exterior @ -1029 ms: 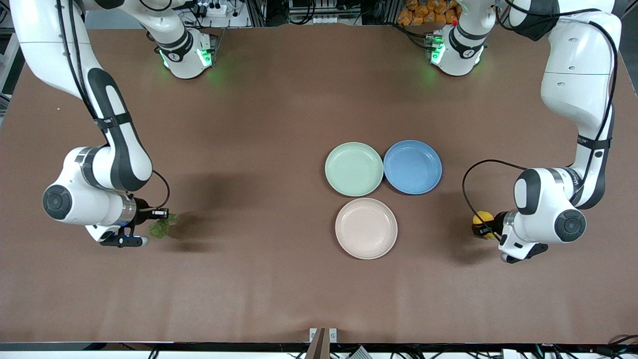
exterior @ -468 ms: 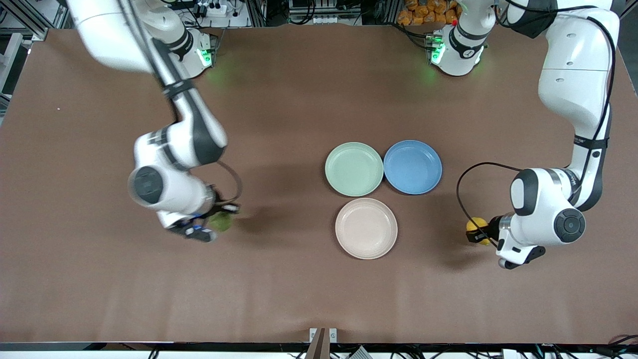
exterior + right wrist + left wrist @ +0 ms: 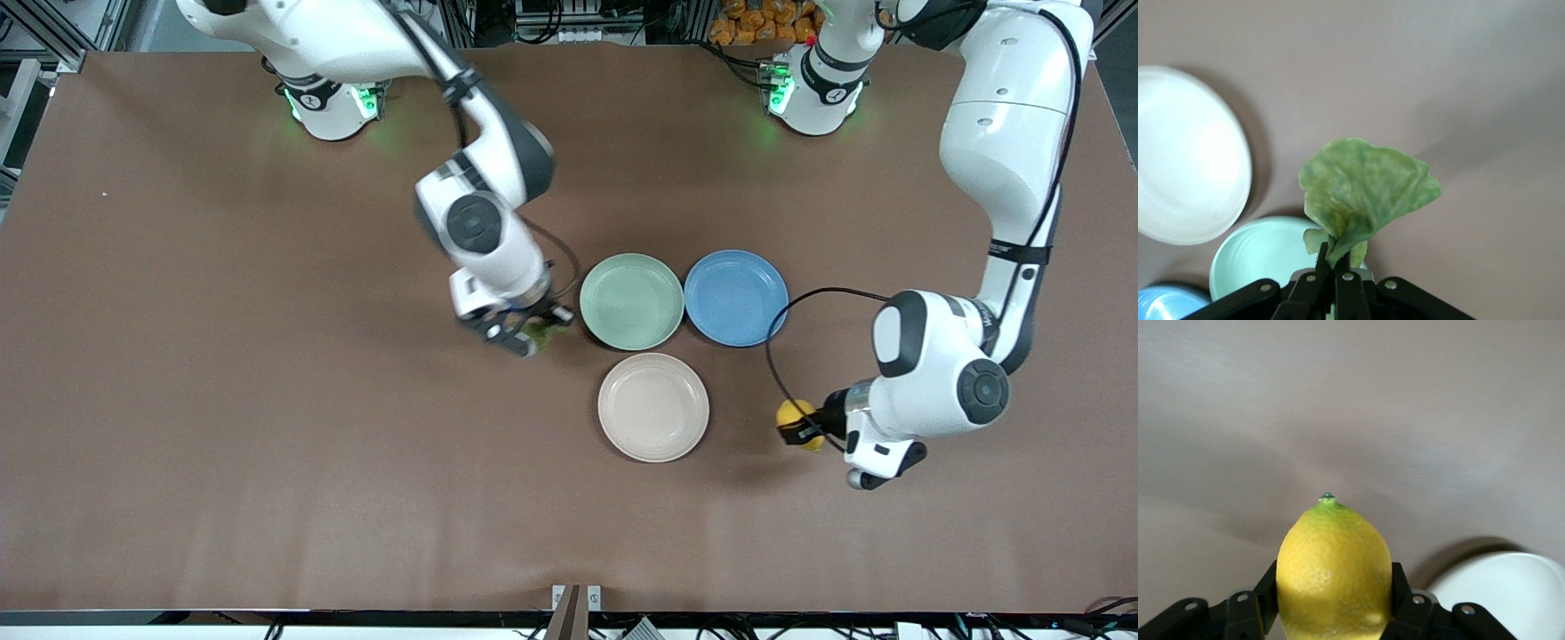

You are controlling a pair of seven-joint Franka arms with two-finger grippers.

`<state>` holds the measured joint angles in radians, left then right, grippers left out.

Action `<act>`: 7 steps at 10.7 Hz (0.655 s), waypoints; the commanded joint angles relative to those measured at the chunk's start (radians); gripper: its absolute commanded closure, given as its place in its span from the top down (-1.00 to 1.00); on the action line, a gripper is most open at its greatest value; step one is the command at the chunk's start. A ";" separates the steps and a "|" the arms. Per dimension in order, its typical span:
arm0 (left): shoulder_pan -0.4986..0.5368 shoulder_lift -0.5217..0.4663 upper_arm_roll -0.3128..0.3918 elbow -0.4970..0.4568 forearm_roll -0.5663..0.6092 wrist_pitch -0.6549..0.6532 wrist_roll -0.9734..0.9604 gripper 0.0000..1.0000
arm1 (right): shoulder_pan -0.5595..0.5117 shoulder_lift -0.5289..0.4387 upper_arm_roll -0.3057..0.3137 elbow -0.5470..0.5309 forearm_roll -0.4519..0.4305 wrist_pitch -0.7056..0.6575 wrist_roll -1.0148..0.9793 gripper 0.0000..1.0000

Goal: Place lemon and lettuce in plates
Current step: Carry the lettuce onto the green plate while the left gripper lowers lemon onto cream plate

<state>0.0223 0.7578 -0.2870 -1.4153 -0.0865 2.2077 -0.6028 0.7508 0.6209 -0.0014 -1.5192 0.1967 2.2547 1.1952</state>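
Left gripper [image 3: 794, 427] gripping lemon [image 3: 789, 415], brown table [image 3: 267, 444]

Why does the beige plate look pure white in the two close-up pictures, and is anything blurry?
Front view: even lighting, the beige plate shows its true colour, and the right gripper is slightly smeared. Right wrist view: that plate is washed out white, while the lettuce is fairly sharp. Left wrist view: the lemon is crisp, the plate soft and overexposed.

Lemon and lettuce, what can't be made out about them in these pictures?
- Lemon: its lower end is cut off by the left wrist view's edge and flanked by the left gripper.
- Lettuce: its stem vanishes between the right gripper jaws.
- Front view: the lettuce is mostly covered by the right gripper.
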 commanded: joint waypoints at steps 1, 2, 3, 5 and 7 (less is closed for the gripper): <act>0.001 -0.009 -0.070 -0.010 -0.025 0.105 -0.115 -1.00 | 0.114 0.045 -0.015 0.043 0.012 0.075 0.163 -1.00; -0.013 -0.006 -0.089 -0.010 -0.025 0.137 -0.153 -1.00 | 0.152 0.056 -0.017 0.047 0.009 0.112 0.209 -1.00; -0.040 -0.003 -0.089 -0.010 -0.025 0.151 -0.188 -1.00 | 0.186 0.071 -0.017 0.048 0.009 0.152 0.252 -1.00; -0.076 0.005 -0.089 -0.011 -0.025 0.179 -0.219 -1.00 | 0.240 0.095 -0.025 0.057 -0.025 0.180 0.316 -1.00; -0.108 0.014 -0.087 -0.013 -0.025 0.179 -0.226 -1.00 | 0.231 0.097 -0.025 0.056 -0.045 0.174 0.316 -0.50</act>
<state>-0.0703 0.7676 -0.3763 -1.4231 -0.0870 2.3678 -0.8167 0.9907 0.6978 -0.0154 -1.5003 0.1777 2.4348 1.4892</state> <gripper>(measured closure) 0.339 0.930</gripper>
